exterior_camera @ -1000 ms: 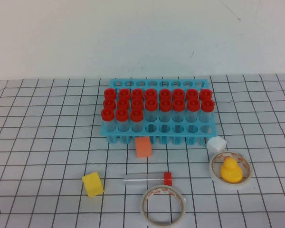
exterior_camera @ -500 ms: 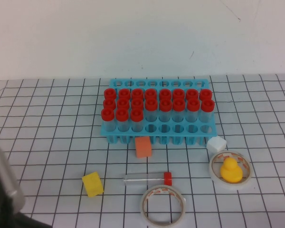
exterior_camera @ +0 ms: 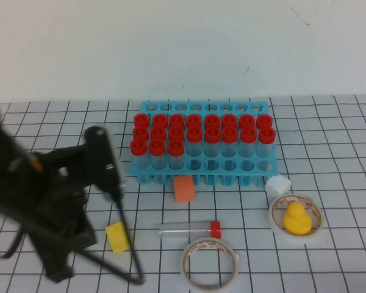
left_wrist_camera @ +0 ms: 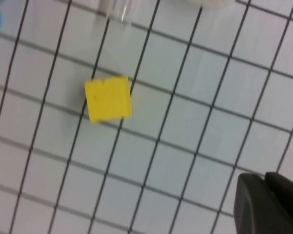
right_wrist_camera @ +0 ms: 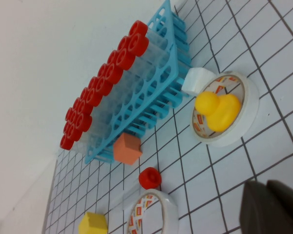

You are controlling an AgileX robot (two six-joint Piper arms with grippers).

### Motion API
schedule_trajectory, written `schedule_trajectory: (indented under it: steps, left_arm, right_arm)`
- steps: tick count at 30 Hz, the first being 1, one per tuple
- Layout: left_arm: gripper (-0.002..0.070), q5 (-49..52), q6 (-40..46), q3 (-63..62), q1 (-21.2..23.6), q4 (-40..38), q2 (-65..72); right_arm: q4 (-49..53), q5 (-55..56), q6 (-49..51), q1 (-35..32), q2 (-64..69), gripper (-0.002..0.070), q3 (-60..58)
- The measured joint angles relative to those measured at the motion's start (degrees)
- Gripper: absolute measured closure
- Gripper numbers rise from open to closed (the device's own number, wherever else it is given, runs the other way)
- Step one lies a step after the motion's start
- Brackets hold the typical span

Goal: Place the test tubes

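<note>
Front of the rack (exterior_camera: 201,178), loose tube (exterior_camera: 189,229) lies flat by the tape roll (exterior_camera: 185,264); the rack's front holes look free for it. Left gripper (left_wrist_camera: 264,187) near the yellow block (exterior_camera: 119,237), closed, empty. Right gripper (right_wrist_camera: 266,192) low on the right, closed, empty, likely parked.

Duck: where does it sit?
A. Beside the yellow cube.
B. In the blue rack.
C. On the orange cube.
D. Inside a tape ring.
D: the duck sits within the tape ring on the right, next to the white cube. The left gripper, shut, hovers near the yellow cube; the right gripper, shut, is at the near right, out of the high view.
</note>
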State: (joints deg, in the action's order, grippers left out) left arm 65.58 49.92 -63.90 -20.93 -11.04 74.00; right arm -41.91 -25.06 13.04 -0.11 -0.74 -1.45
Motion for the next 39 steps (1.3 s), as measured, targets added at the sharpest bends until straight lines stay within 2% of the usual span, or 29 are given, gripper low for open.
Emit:
schedule_trajectory:
  steps: [3,10,13,18,29,39]
  left_arm:
    - [0.0637,0.08,-0.23,-3.48,-3.20,0.56,4.68]
    - [0.0422,-4.35,0.48,-8.71,-11.31,8.31,15.91]
    - [0.0375,-9.29,0.60,-9.10,-14.12,12.47,19.16]
    - [0.0358,-15.50,0.81,-9.33,-15.32,15.25,24.01]
    - [0.0347,-22.97,0.81,-9.33,-15.32,15.92,32.50]
    - [0.0326,-24.91,0.53,-9.42,-15.44,19.87,36.48]
  right_arm:
    - [0.00,0.00,0.00,0.00,0.00,0.0678,0.00]
    - [-0.02,0.00,0.00,0.00,0.00,0.0678,0.00]
    - [-0.12,0.00,0.00,0.00,0.00,0.0678,0.00]
    - [-0.12,0.00,0.00,0.00,0.00,0.0678,0.00]
    - [-0.25,-0.12,-4.70,0.00,0.00,0.0678,0.00]
    - [-0.25,-0.12,-4.95,0.00,0.00,0.0678,0.00]
